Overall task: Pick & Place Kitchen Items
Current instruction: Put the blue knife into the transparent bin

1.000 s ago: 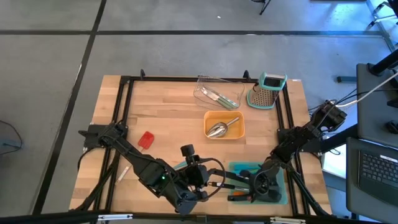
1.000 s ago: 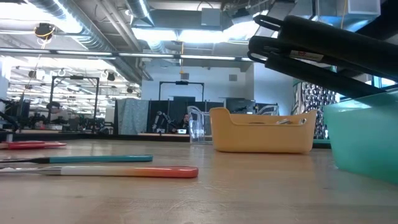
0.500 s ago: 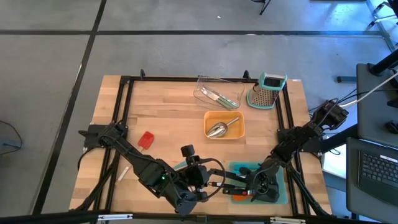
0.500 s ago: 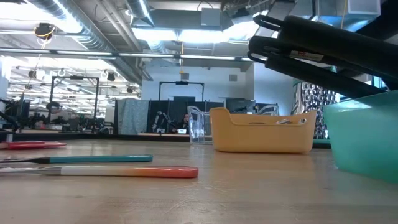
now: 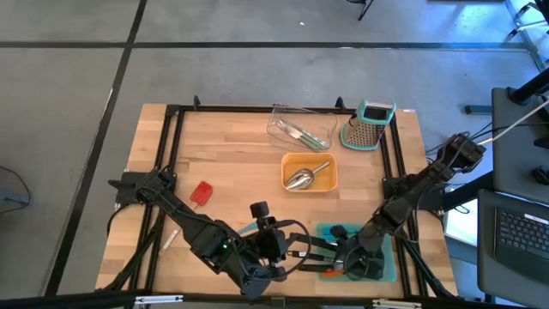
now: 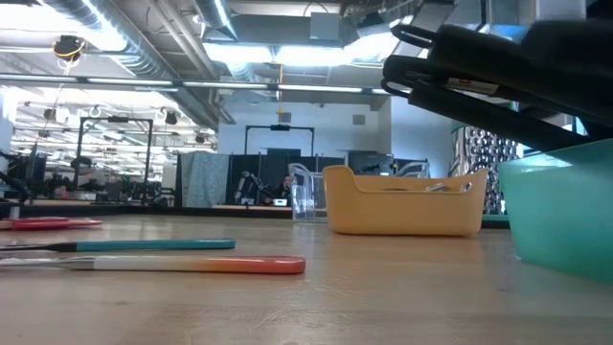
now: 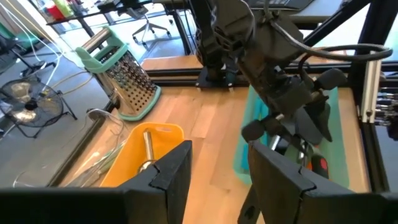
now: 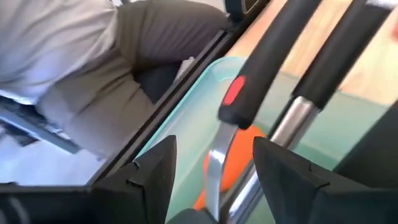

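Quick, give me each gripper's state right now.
Left gripper: open, holding nothing, facing the teal tray.
Right gripper: open, holding nothing, over the utensils lying in that tray.

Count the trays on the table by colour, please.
clear tray: 1
orange tray: 1
teal tray: 1
Total: 3

No legible text, label, brand or number on anything here.
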